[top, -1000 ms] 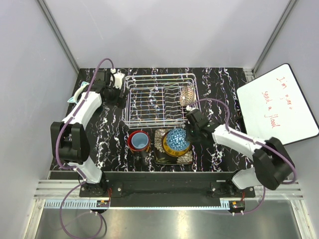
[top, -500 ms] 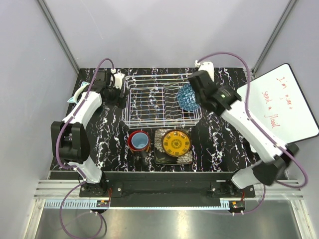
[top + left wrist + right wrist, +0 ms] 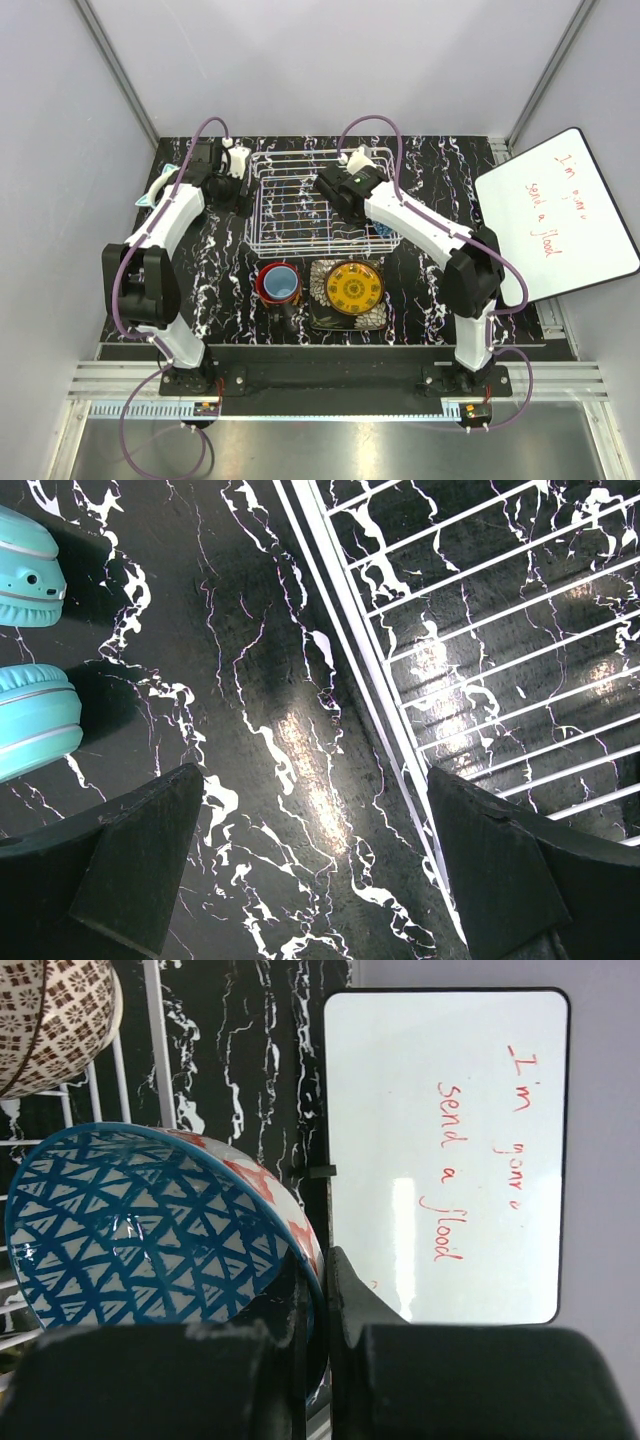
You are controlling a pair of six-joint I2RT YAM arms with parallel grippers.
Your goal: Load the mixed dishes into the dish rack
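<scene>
Bowl first: the blue triangle-patterned bowl (image 3: 150,1230) fills the lower left of the right wrist view. It is tipped so its inside faces the camera, and its rim is pinched between the 2 fingers of the right gripper (image 3: 318,1275). A rim pinch like this suits carrying it on edge and lowering it between wires, I judge. White bars of the dish rack (image 3: 155,1060) run beneath it, so it hangs over the rack's right end. Whether it touches the wires I cannot tell. From above, only a sliver of blue shows under the right forearm.

In the upper left corner of that wrist view, the gold lattice-patterned bowl (image 3: 50,1020) lies in the rack, just beside the held bowl. Room there looks tight.

At the lower centre of the top view, 4 dishes wait on the black marble table (image 3: 440,170) in front of the rack. The light blue cup (image 3: 281,281) stands inside the red mug (image 3: 261,288), and the mustard-yellow plate (image 3: 352,286) lies on the black square plate (image 3: 322,312).

The left gripper (image 3: 330,880) has its jaws spread wide and grasps nothing. It hovers over bare tabletop just beside the rack's left rim, probably parked clear of the right arm. A teal object (image 3: 30,720) lies at the left edge of that view. A whiteboard (image 3: 445,1150) fills the right of the right wrist view.
</scene>
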